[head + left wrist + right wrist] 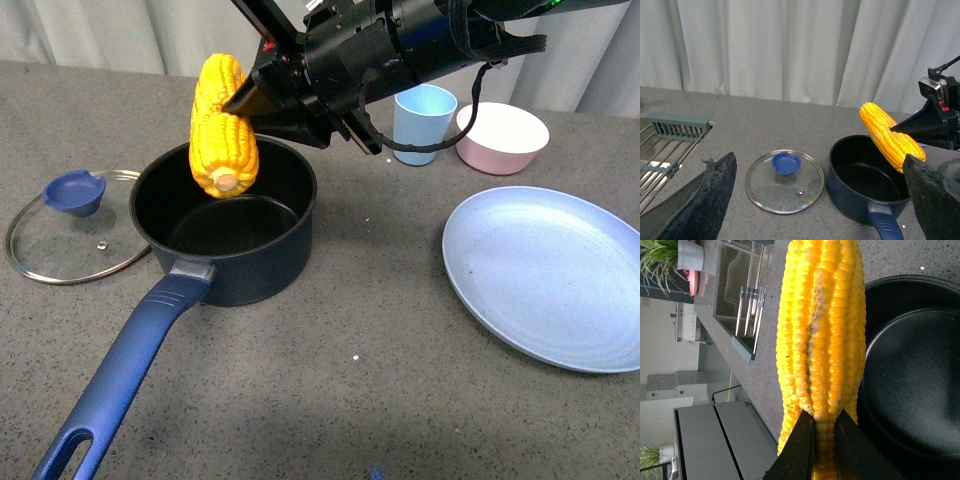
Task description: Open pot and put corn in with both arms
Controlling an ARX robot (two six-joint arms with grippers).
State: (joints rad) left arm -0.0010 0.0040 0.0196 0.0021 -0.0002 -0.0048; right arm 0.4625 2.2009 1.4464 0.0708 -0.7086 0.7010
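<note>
Front view is showing my right gripper [238, 103] clenching the corn [222, 135] around its middle. I am holding it tilted over the pot [255, 275], cut end pointing down toward the black inside, near the far rim. Right wrist view is showing the fingers [801, 450] pressing into the kernels, with the pot's floor lying beyond the cob. My left gripper [818, 159] is hanging released in the left wrist view, jaws standing wide apart with nothing between them, above the table [350, 400]. The pot is sitting uncovered, handle [120, 370] pointing toward me. The lid [50, 255] is lying flat just beside it on my left, blue knob [75, 192] showing. A cup [423, 118], a bowl [503, 135] and a plate [550, 270] are sitting off to my right
</note>
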